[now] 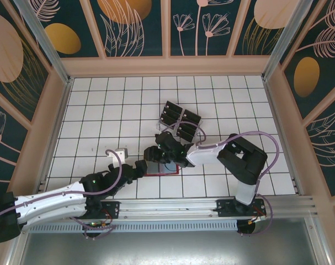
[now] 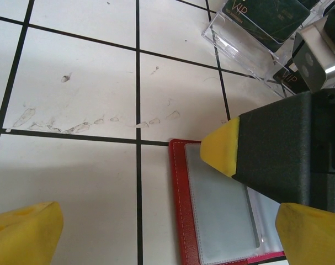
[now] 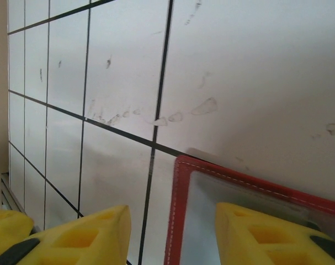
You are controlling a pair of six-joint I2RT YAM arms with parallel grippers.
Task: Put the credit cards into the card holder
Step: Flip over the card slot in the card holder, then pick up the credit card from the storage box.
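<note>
The card holder [image 2: 211, 215] is a red wallet lying open on the white tiles, its greyish clear pockets facing up. Black credit cards [image 1: 177, 118] stand in a clear slotted rack [image 2: 233, 47] just beyond it. My right gripper [image 1: 159, 152] is low over the wallet's left edge [image 3: 175, 210] and open. One yellow fingertip [image 2: 221, 146] rests on the clear pocket, while the other [image 3: 87, 234] is over bare tile. My left gripper [image 2: 167, 237] hovers wide open just left of the wallet, holding nothing. No card is in either gripper.
A small white block [image 1: 119, 150] is part of my left arm, by the wrist. Dark patterned walls [image 1: 62, 83] with beige frames enclose the table on three sides. Open tile lies to the left and far right of the wallet.
</note>
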